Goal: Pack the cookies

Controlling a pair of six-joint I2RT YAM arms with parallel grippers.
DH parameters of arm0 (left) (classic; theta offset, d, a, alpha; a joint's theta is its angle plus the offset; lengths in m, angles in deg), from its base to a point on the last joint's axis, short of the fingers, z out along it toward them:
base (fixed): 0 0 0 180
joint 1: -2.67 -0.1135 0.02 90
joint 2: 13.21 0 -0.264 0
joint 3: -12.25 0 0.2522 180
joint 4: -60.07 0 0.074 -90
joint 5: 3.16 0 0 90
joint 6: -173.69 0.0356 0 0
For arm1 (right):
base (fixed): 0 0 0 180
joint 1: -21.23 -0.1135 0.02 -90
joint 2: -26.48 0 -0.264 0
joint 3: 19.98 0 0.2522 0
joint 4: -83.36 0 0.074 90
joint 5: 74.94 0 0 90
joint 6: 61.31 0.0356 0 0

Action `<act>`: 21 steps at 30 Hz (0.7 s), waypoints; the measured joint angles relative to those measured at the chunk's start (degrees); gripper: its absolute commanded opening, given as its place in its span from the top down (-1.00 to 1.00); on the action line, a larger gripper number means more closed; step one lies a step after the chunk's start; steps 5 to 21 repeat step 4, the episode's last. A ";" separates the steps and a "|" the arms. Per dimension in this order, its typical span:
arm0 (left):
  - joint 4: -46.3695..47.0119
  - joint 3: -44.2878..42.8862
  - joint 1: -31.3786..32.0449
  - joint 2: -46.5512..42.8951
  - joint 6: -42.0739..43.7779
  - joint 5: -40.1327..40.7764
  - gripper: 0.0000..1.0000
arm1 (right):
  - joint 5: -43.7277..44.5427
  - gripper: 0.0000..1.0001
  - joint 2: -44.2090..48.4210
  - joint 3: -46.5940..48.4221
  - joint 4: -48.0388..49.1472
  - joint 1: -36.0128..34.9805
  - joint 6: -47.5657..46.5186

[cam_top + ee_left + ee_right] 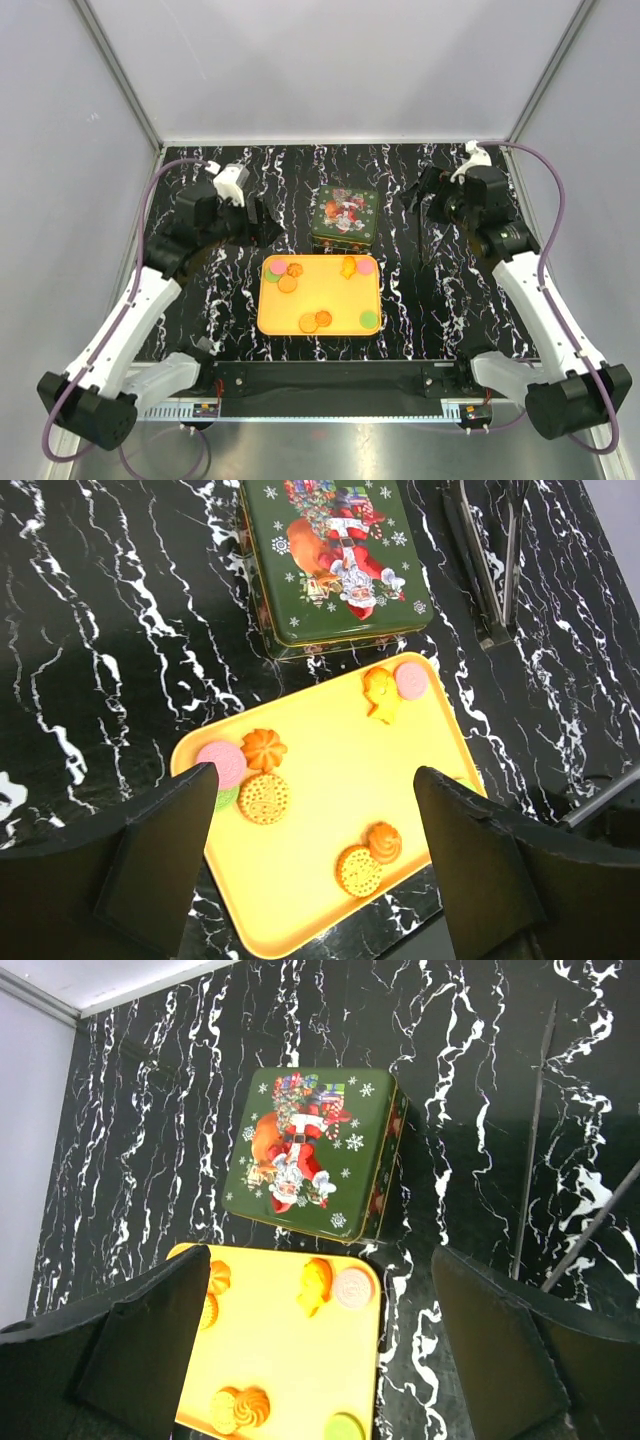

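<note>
The cookies lie loose on a yellow tray (320,300): a pink, a green and two orange ones (287,284) at its far left, an orange one with a pink one (366,267) at its far right, two orange ones (316,321) at the near edge, and a green one (369,319) at the near right. Beyond the tray stands a green Christmas tin (345,214) with its lid on. My left gripper (263,226) hovers open left of the tin, high over the tray (330,780). My right gripper (420,196) hangs open right of the tin, holding nothing (320,1255).
Metal tongs (487,560) lie on the black marbled tabletop (420,300) right of the tin, below my right gripper. Grey walls close in the table on three sides.
</note>
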 measured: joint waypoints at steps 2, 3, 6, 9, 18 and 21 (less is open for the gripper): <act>0.07 1.29 0.00 -2.14 0.55 0.33 -0.73 | 0.50 -1.00 1.18 -0.61 -0.39 0.02 -0.33; 0.33 1.77 0.00 -3.08 0.70 0.42 -0.73 | 0.72 -1.00 1.79 -1.03 -0.44 0.02 -0.46; 0.37 2.10 0.00 -3.87 0.79 0.46 -0.73 | 1.14 -0.99 2.43 -1.49 -0.61 0.02 -0.57; 0.37 2.10 0.00 -3.87 0.79 0.46 -0.73 | 1.14 -0.99 2.43 -1.49 -0.61 0.02 -0.57; 0.37 2.10 0.00 -3.87 0.79 0.46 -0.73 | 1.14 -0.99 2.43 -1.49 -0.61 0.02 -0.57; 0.37 2.10 0.00 -3.87 0.79 0.46 -0.73 | 1.14 -0.99 2.43 -1.49 -0.61 0.02 -0.57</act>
